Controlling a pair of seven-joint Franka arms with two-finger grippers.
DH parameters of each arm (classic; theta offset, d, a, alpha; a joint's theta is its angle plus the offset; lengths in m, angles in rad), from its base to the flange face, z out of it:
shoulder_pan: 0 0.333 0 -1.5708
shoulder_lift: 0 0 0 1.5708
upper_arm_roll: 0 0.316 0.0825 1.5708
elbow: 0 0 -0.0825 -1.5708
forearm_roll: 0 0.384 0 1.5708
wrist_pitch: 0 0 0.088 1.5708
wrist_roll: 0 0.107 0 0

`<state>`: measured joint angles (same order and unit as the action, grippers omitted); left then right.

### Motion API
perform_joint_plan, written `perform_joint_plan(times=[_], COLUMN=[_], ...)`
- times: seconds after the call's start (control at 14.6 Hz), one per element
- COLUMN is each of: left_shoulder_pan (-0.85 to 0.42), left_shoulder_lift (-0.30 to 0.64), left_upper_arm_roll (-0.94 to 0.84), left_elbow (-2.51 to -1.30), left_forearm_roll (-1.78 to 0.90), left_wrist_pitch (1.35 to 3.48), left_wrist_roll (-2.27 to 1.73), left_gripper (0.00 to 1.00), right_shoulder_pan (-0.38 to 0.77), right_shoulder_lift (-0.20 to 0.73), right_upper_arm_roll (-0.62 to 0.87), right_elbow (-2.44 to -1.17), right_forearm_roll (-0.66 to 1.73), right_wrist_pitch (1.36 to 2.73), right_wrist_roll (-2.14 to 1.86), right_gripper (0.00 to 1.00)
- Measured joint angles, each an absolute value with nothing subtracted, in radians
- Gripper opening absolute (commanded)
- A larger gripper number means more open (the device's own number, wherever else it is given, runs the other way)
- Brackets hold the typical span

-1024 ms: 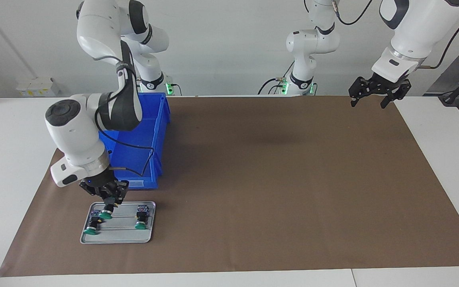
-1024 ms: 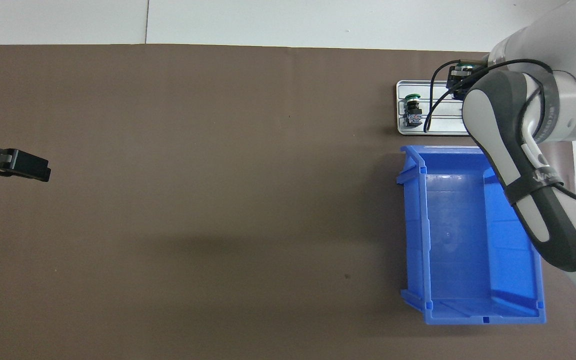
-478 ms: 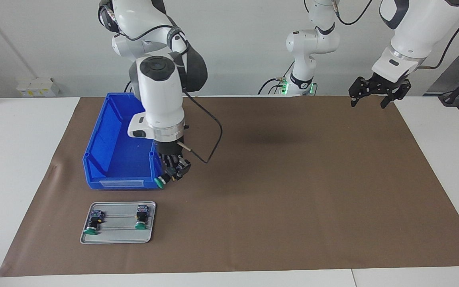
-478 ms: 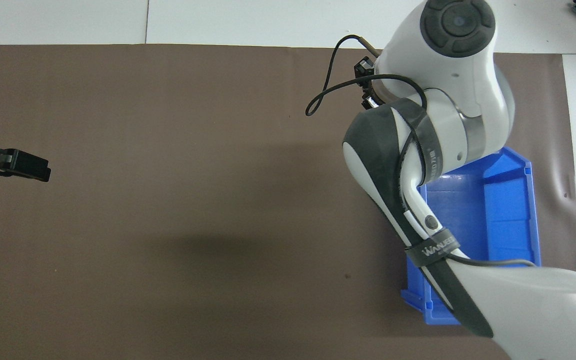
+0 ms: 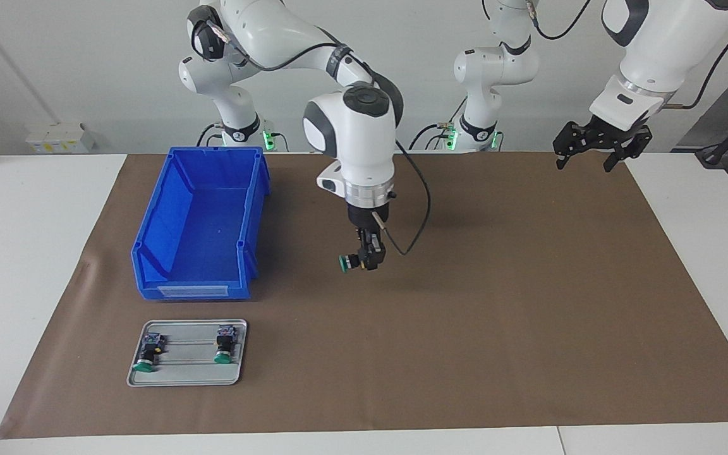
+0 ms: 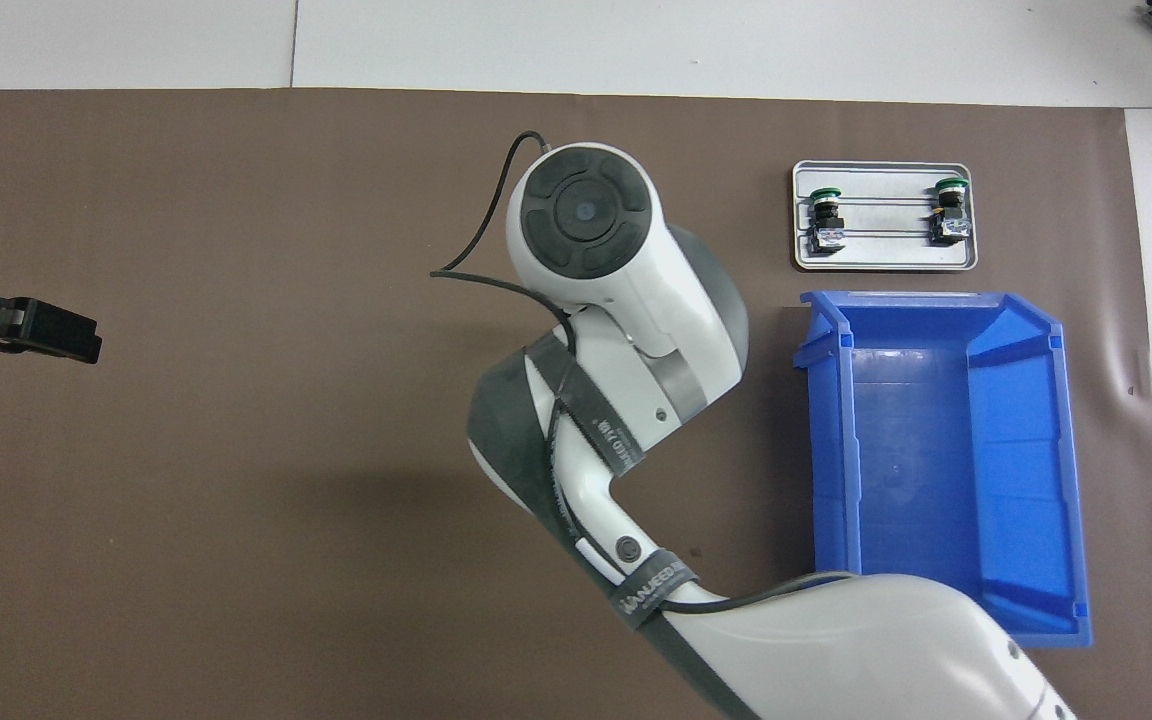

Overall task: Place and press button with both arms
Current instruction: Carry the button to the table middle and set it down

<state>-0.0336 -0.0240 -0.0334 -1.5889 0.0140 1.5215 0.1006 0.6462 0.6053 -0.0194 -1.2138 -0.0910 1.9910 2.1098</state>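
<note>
Facing view, read across from the right arm's end of the surface: a grey tray [image 5: 186, 374] carries two spare buttons [image 5: 146, 354], lying on their sides so their bodies offer a grip, and a blue bin [image 5: 200, 221] sits nearer to the robots than the tray. Next, the right end effector [image 5: 367, 258] hangs over the middle of the brown mat [image 5: 465, 316], clamped on the button [image 5: 354, 261] with the green cap pointing sideways; it looks bound for a bare spot both arms can reach. Last, the left end effector [image 5: 598, 150] waits with fingers spread over the mat's side edge. Overhead, the right arm's wrist hides the carried button completely, yet the bin's bare floor shows plainly.
</note>
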Motion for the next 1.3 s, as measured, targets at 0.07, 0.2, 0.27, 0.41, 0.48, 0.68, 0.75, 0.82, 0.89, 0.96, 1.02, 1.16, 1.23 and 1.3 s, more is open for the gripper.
perform_joint_plan(times=[0.07,0.2,0.27,0.41,0.48,0.68,0.75,0.82,0.89,0.96,1.02,1.16,1.23,1.3], left_shoulder_pan=[-0.034,-0.034,-0.034,-0.034,-0.034,-0.034,-0.034,-0.034,-0.034,-0.034,-0.034,-0.034,-0.034,-0.034], left_shoulder_lift=[-0.024,-0.024,-0.024,-0.024,-0.024,-0.024,-0.024,-0.024,-0.024,-0.024,-0.024,-0.024,-0.024,-0.024], left_upper_arm_roll=[-0.033,-0.033,-0.033,-0.033,-0.033,-0.033,-0.033,-0.033,-0.033,-0.033,-0.033,-0.033,-0.033,-0.033], left_elbow=[-1.589,-1.589,-1.589,-1.589,-1.589,-1.589,-1.589,-1.589,-1.589,-1.589,-1.589,-1.589,-1.589,-1.589], left_forearm_roll=[0.014,0.014,0.014,0.014,0.014,0.014,0.014,0.014,0.014,0.014,0.014,0.014,0.014,0.014], left_wrist_pitch=[1.521,1.521,1.521,1.521,1.521,1.521,1.521,1.521,1.521,1.521,1.521,1.521,1.521,1.521], left_wrist_roll=[0.101,0.101,0.101,0.101,0.101,0.101,0.101,0.101,0.101,0.101,0.101,0.101,0.101,0.101], left_gripper=[1.00,1.00,1.00,1.00,1.00,1.00,1.00,1.00,1.00,1.00,1.00,1.00,1.00,1.00], right_shoulder_pan=[0.682,0.725,0.740,0.773,0.785,0.804,0.811,0.819,0.825,0.831,0.837,0.846,0.849,0.853], right_shoulder_lift=[0.647,0.727,0.757,0.791,0.798,0.804,0.810,0.816,0.824,0.834,0.843,0.859,0.870,0.875], right_upper_arm_roll=[-0.021,-0.022,-0.021,-0.021,-0.021,-0.020,-0.020,-0.020,-0.020,-0.020,-0.020,-0.020,-0.020,-0.021], right_elbow=[-1.192,-1.124,-1.099,-1.087,-1.087,-1.104,-1.113,-1.121,-1.128,-1.132,-1.134,-1.137,-1.139,-1.137], right_forearm_roll=[-0.104,-0.116,-0.116,-0.116,-0.116,-0.116,-0.118,-0.125,-0.135,-0.142,-0.145,-0.165,-0.182,-0.197], right_wrist_pitch=[2.010,2.042,2.071,2.128,2.143,2.147,2.157,2.167,2.170,2.171,2.174,2.175,2.175,2.180], right_wrist_roll=[2.184,2.293,2.317,2.342,2.350,2.351,2.351,2.351,2.352,2.353,2.355,2.370,2.385,2.394], right_gripper=[0.00,0.00,0.00,0.00,0.00,0.00,0.00,0.00,0.00,0.00,0.00,0.00,0.78,1.00])
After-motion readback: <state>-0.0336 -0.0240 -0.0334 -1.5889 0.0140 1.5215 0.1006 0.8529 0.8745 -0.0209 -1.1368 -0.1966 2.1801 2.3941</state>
